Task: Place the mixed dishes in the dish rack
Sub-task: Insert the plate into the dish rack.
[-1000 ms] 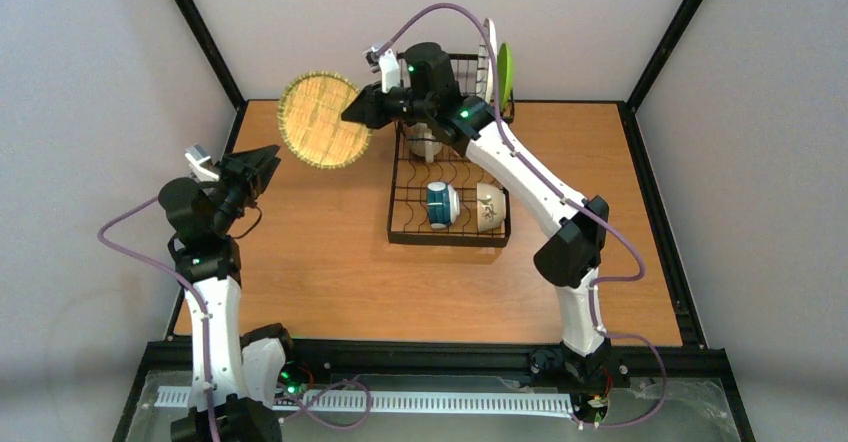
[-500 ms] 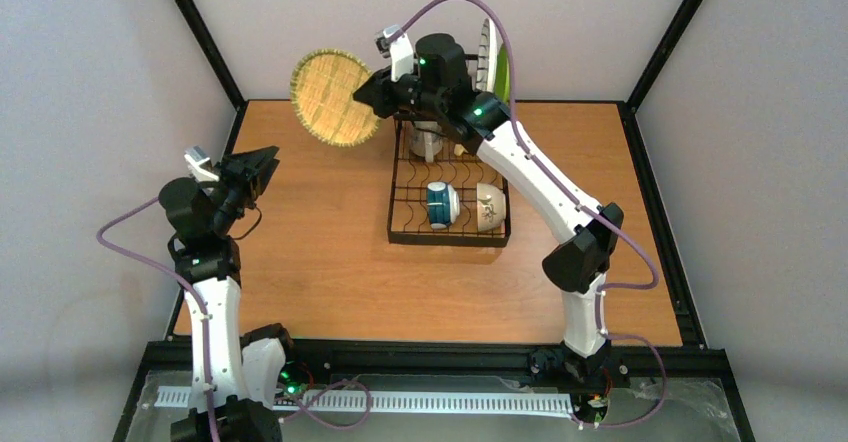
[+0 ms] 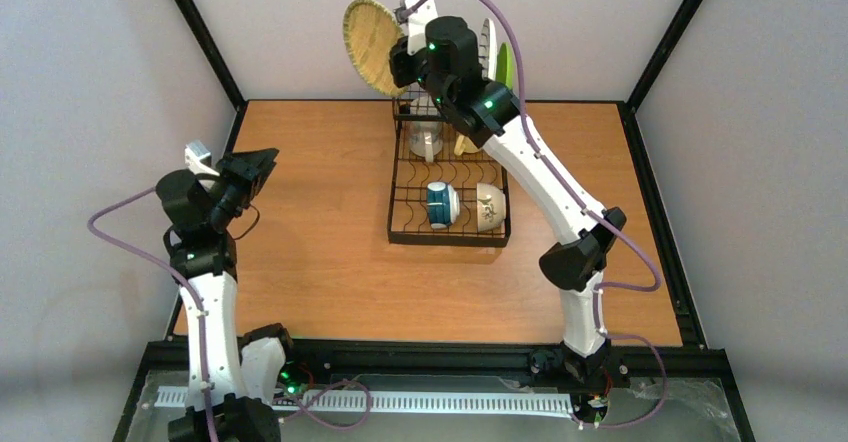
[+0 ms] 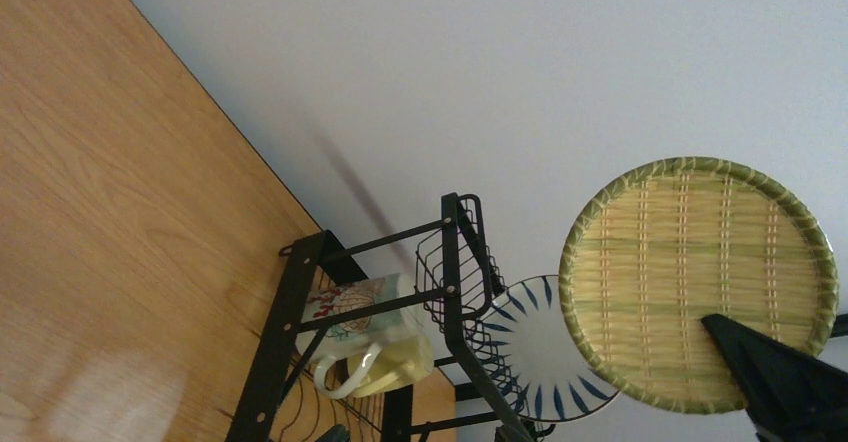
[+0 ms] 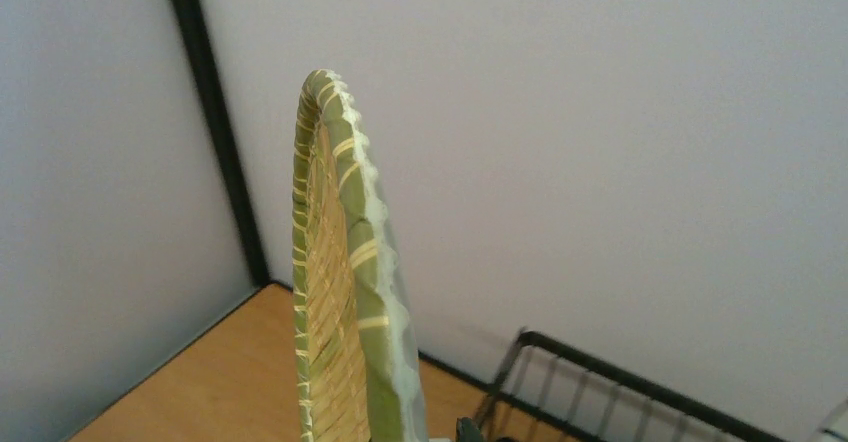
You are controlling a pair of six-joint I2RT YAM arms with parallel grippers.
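Observation:
My right gripper (image 3: 402,59) is shut on the rim of the tan plate (image 3: 373,32), a woven disc with a green edge, and holds it high and upright over the far left corner of the dish rack (image 3: 400,187). The right wrist view shows that plate (image 5: 340,292) edge-on. From the left wrist, the tan plate (image 4: 697,282) overlaps the striped plate (image 4: 540,347). The rack holds the cream mug (image 3: 425,140), yellow mug (image 3: 465,145), teal-and-white cup (image 3: 440,205), cream bowl (image 3: 489,207), striped plate (image 3: 486,42) and lime-green plate (image 3: 506,70). My left gripper (image 3: 252,170) hovers open and empty over the table's left side.
The rack's taller wire basket section (image 4: 470,262) stands at the far end, close to the back wall. Black frame rails (image 3: 200,32) run up both back corners. Bare wooden table (image 3: 320,252) lies left of and in front of the rack.
The right arm has carried the tan plate up and to the right, from left of the rack to above its far left corner, and turned it more edge-on. The left arm has barely moved.

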